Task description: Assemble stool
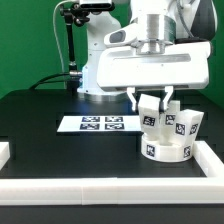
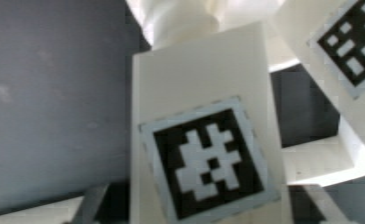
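Observation:
The round white stool seat (image 1: 168, 151) lies at the exterior view's right, near the white rail. Two white legs stand upright on the seat. My gripper (image 1: 152, 104) is shut on a third white leg (image 1: 151, 116) and holds it upright over the seat's near-left part; I cannot tell whether its lower end touches the seat. In the wrist view this tagged leg (image 2: 200, 150) fills the middle between my fingertips (image 2: 104, 203), and another leg's tag (image 2: 348, 45) shows beyond it.
The marker board (image 1: 99, 123) lies flat on the black table at the middle. White border rails (image 1: 110, 190) run along the front and both sides. The robot base (image 1: 100, 70) and a black camera stand (image 1: 70, 50) rise at the back.

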`<state>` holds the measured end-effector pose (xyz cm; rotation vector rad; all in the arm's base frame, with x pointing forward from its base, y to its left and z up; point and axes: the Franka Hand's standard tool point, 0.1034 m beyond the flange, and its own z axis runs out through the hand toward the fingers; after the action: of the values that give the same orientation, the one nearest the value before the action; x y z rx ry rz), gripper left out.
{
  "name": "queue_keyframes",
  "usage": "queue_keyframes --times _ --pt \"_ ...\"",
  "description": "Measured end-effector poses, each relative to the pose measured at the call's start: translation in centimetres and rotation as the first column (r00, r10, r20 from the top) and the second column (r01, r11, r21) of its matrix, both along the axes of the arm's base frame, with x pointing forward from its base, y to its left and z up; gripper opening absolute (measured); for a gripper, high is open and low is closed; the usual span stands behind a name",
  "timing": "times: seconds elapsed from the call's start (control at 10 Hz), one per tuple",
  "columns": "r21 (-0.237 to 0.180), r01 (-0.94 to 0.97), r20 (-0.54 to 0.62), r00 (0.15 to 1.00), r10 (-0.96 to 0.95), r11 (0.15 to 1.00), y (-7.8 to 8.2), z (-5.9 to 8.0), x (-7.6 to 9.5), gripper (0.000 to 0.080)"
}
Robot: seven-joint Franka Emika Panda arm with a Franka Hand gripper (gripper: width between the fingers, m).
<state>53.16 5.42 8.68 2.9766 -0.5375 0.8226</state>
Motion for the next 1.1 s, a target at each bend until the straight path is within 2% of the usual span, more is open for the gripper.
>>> queue_keyframes --times 0.5,1.1 --pt "-0.008 -0.005 -0.003 1.0 0.005 1.0 0.1 -0.6 -0.3 0.0327" --pt "-0.015 -0.011 0.01 1.0 0.011 1.0 0.5 -0.6 -1.0 0.0327"
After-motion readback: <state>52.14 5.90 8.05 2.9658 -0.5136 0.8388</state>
